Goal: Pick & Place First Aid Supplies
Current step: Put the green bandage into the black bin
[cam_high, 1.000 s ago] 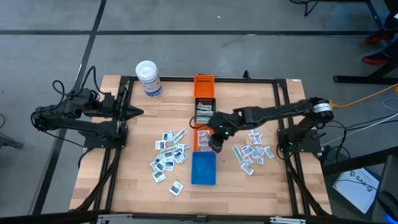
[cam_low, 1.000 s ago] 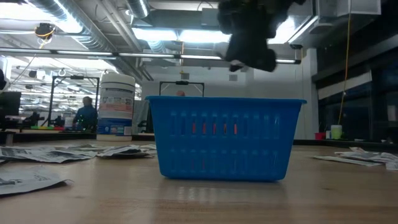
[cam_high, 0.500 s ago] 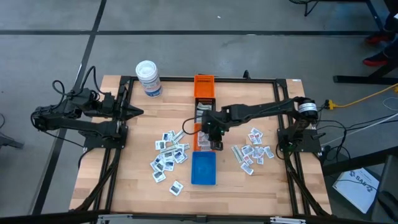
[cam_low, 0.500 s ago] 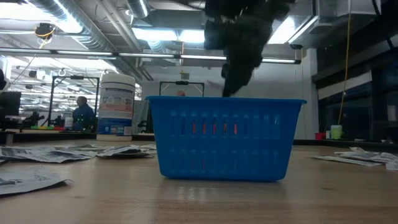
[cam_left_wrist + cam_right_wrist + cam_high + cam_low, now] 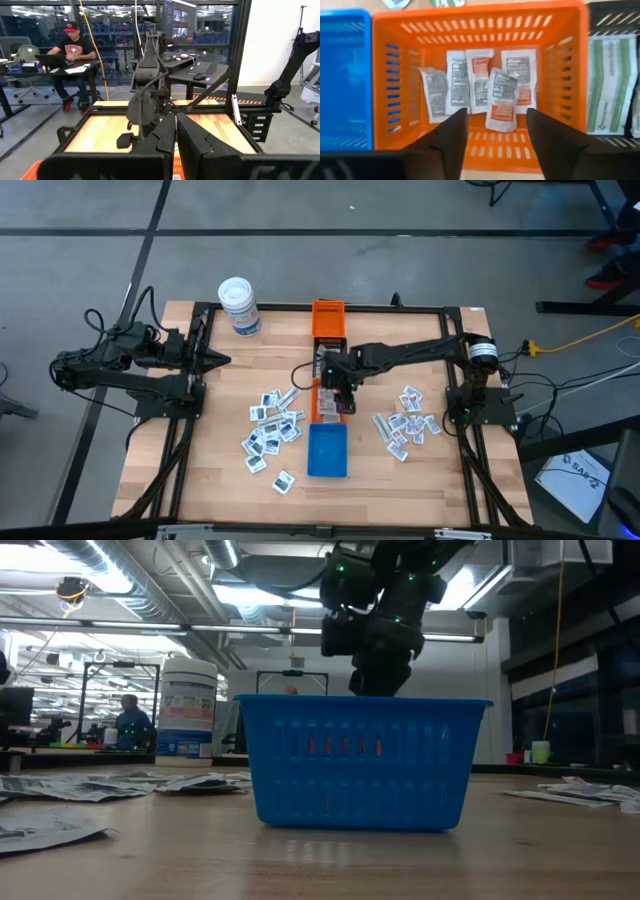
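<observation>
Several white packets [image 5: 480, 85] lie flat on the floor of the middle orange bin [image 5: 560, 90], one [image 5: 501, 100] resting on top of the others. My right gripper [image 5: 497, 112] hangs open just above them, pointing down, with nothing between its fingers; the high view shows it over that bin [image 5: 336, 390]. Loose packets lie in two heaps on the table, one left [image 5: 272, 425] and one right [image 5: 405, 425] of the bins. My left gripper [image 5: 215, 361] waits shut at the table's left edge, pointing level.
The bins stand in a row down the table's middle: an orange one [image 5: 328, 315] farthest, a black one [image 5: 615, 85] holding green-and-white strips, the middle orange one, and a blue one [image 5: 327, 452] nearest. A white tub [image 5: 239, 305] stands at the far left.
My right gripper has gone a little toward the table's left and far edges and come down, rolling about its own axis, so that it now hangs over the middle orange bin, behind the blue bin's rim in the low view.
</observation>
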Available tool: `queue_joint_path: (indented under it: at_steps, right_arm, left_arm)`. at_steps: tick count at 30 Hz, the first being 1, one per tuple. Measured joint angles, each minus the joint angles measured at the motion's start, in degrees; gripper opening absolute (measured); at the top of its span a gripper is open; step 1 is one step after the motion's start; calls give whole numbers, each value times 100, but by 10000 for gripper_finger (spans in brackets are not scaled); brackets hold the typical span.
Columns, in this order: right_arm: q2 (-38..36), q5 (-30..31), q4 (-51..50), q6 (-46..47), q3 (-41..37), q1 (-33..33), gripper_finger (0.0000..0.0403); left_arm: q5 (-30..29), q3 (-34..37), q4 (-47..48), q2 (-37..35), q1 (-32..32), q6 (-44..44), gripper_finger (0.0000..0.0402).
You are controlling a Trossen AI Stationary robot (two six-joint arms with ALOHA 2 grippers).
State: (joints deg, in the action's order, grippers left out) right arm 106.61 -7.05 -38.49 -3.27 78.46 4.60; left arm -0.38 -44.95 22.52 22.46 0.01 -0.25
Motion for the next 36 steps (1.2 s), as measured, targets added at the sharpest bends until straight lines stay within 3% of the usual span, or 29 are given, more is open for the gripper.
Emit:
queue_joint_path:
  at_steps: [9,22,36]
  right_arm:
    - [-316,-7,-110,1017,0,92,277]
    - [-753,-73,-375,3035,0,-277,281]
    - [-1091,-215,-1568,4548,0,-1046,281]
  left_arm:
    - [0,0,0,-2,-1,1,9]
    - [2,0,0,-2,0,2,12]
    - [2,0,0,-2,-1,0,9]
